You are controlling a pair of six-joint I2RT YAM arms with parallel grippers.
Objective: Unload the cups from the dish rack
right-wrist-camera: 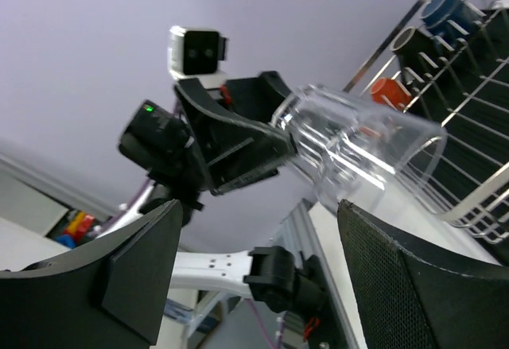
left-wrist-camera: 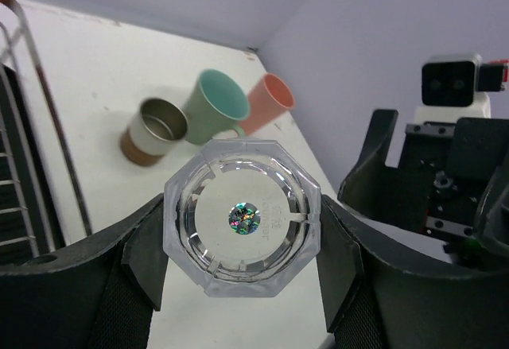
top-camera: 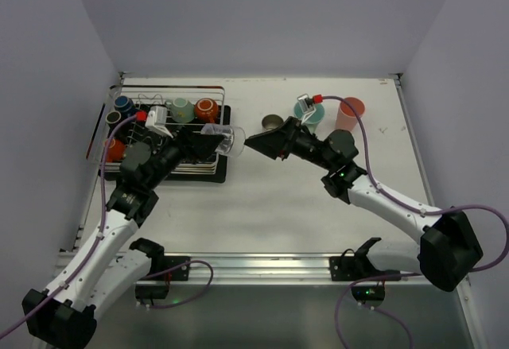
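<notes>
White tabletop, lilac walls on three sides.

Item: clear faceted glass tumbler, held horizontal above the table, just right of the silver wire dish rack at far left.

Left gripper: fingers closed on the tumbler's flat sides, one on each side.

Right gripper: jaws spread wide, empty, facing the tumbler's free end from close by.

Handling, judged: rigid, light, slick, breakable. Take it across opposing facets with a moderate squeeze and no knocks.

Rack contents: blue cup, teal mug, orange cup, red-orange cup, dark cup.

On the table, far, right of centre: brown-and-steel cup, mint-green tall cup, pink tumbler. All appear empty.
</notes>
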